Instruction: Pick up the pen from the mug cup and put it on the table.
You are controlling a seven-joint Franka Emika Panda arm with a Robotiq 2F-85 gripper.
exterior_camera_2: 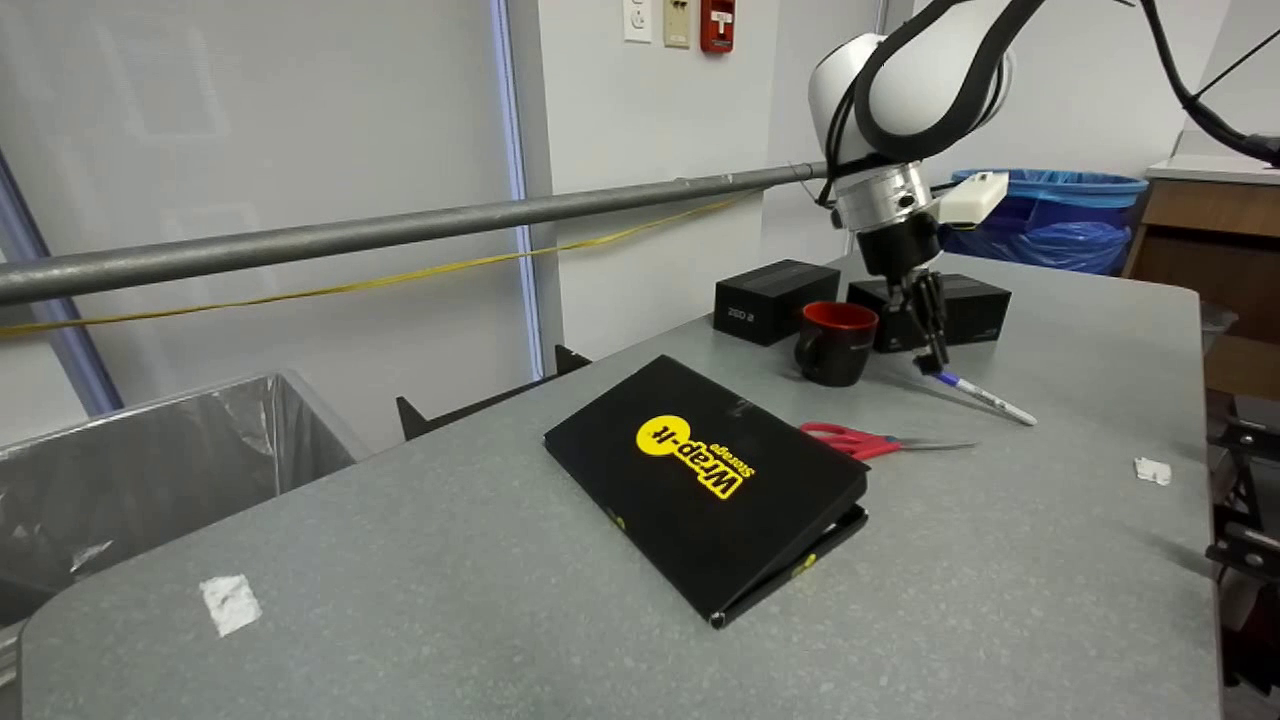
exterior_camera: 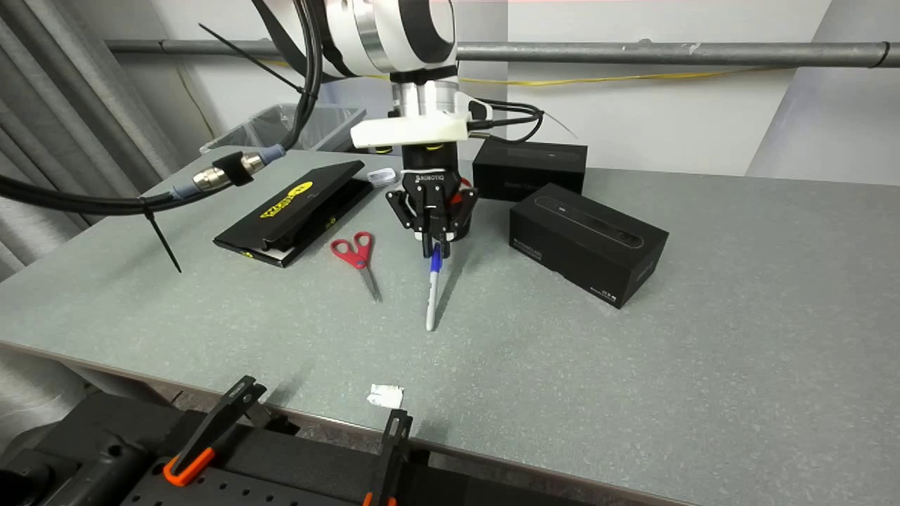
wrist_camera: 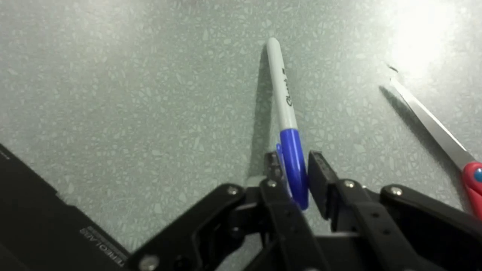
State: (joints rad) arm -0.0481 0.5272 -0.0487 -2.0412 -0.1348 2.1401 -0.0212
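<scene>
At centre in an exterior view, the gripper (exterior_camera: 436,249) holds the tilted pen (exterior_camera: 433,287), white end at or near the table (exterior_camera: 562,372); best lay the blue end down level, then let go gently. Right of centre in an exterior view, the mug cup (exterior_camera_2: 838,350) stands in full, pen outside it. Only the wrist view, low centre, shows the clip (wrist_camera: 279,151) between the fingers (wrist_camera: 322,177).

Yellow print on the flat box (exterior_camera_2: 700,490) reads "Wrap-It Storage". Near the back edge of the table (exterior_camera: 717,337), a black box (exterior_camera_2: 772,300) says "ZED 2"; a neighbouring box (wrist_camera: 41,218), farther from that edge, shows "TEREOLABS" (as much as is visible). The gripper (exterior_camera: 436,247) carries "ROBOTIQ". Script on the pen (wrist_camera: 287,118) is only partly legible.
</scene>
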